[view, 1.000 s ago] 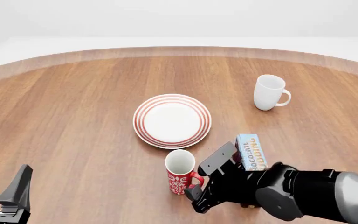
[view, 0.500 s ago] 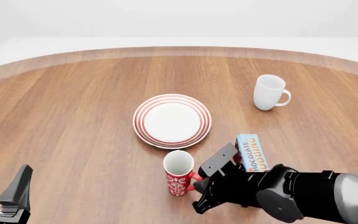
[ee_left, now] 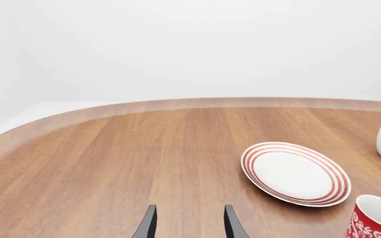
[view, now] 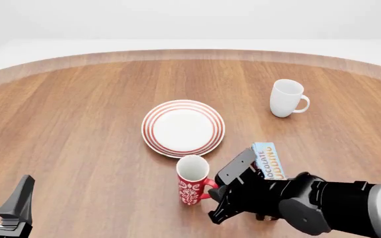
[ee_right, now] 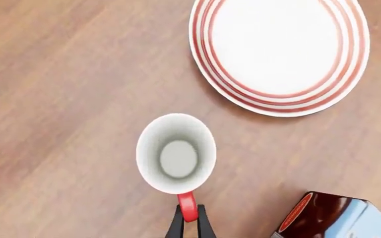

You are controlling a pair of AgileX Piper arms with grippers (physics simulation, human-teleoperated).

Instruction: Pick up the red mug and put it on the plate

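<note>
- Red mug [view: 192,179] stands upright on the desk [view: 78,124], just near-side of the plate [view: 183,128] and close to its rim without overlapping it, as far as the front view shows.
- Its loop handle [ee_right: 187,206] points back toward the right arm, which suits a pinch on the handle rather than a grasp around the body.
- Right gripper [ee_right: 189,224] has its two fingers closed on that handle: in the right wrist view the red loop sits pinched between the narrowly set black fingers, so the mug is held by the handle.
- Whether the mug's base is clear of the desk cannot be told; it looks low, at or barely above the surface.
- A chocolate pudding box [view: 268,161] lies just beside the right arm, away from the path to the plate; a white mug [view: 287,98] stands well apart at the far right.
- Left gripper [ee_left: 188,225] sits near the desk's near-left edge, fingers parted and holding nothing, evidently parked out of the way.
- Compared with half a second ago, the mug in the front view has shifted slightly up-frame toward the plate, and the right arm has edged rightward with it; plate, box and white mug are unchanged.
- The carry onto the plate appears to be just beginning.
</note>
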